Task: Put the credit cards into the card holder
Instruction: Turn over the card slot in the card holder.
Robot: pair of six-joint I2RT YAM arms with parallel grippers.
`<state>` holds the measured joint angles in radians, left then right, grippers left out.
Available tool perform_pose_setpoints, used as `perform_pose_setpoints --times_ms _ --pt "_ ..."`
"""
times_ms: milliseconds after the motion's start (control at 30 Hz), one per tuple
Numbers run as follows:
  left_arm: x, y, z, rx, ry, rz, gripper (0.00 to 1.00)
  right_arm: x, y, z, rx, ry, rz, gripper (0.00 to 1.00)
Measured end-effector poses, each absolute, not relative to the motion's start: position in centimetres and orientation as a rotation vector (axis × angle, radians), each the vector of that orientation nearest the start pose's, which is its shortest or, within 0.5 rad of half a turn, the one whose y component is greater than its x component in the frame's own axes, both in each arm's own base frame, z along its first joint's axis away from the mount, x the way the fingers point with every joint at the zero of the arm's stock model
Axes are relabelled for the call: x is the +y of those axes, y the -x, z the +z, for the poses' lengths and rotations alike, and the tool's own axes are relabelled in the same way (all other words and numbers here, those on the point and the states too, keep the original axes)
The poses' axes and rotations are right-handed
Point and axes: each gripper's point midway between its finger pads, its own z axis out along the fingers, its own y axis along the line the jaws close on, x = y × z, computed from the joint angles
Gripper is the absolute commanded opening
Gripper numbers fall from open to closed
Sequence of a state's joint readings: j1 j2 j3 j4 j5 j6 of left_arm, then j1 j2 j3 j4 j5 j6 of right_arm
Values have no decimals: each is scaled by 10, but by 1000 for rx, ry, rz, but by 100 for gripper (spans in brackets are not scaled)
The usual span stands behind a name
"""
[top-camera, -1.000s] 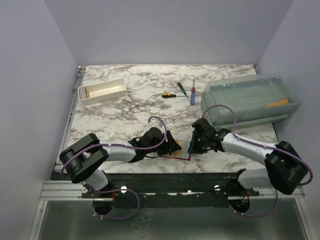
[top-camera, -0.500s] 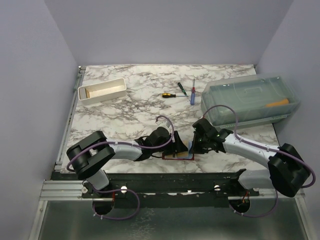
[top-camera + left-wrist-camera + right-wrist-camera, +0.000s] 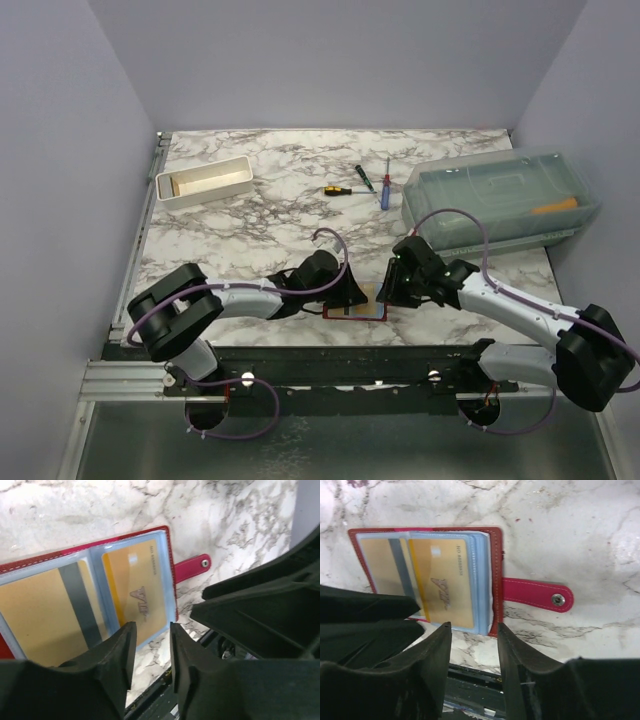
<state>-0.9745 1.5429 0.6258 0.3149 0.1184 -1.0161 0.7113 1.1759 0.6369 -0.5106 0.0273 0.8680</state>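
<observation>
Top: wallet [image 3: 365, 310] open flat at near edge of table [image 3: 280, 210]; left gripper [image 3: 352, 295] over its left part, right gripper [image 3: 386, 291] at its right end.
Left wrist: jaws narrowly apart, empty; two tan cards [image 3: 135, 597] inside wallet.
Right wrist: jaws moderately apart, empty, above wallet's edge; strap [image 3: 535, 594] flat on table.

Card holder [image 3: 496, 580]: dark red, blue-tinted clear sleeves. Credit cards [image 3: 442, 585]: tan-gold, one grey-striped. Table [image 3: 570, 530] beneath black right gripper [image 3: 473, 628]: white marble, grey-veined.
</observation>
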Motion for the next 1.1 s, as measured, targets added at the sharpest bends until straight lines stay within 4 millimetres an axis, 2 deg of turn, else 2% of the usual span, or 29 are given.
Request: perform_pose_setpoints --times_ms 233,667,767,833,933,1000,1100 --pt "-358 -181 38 2517 2 -1124 24 204 -190 59 2676 -263 629 47" --pt "-352 -183 32 2510 30 -1127 21 221 -195 47 2703 -254 751 49" --pt "-352 -183 32 2509 30 -1128 21 225 -196 48 2700 -244 789 41" --pt "-352 -183 32 2509 30 -1129 27 229 -196 51 2690 -226 824 38" --pt "-351 -182 35 2502 24 -1134 54 237 -196 57 2675 -200 888 38" --pt "-348 -182 42 2487 27 -1143 61 242 -196 61 2664 -181 933 38" --pt "-328 -183 55 2475 59 -1123 66 252 -195 69 2644 -138 1022 39"
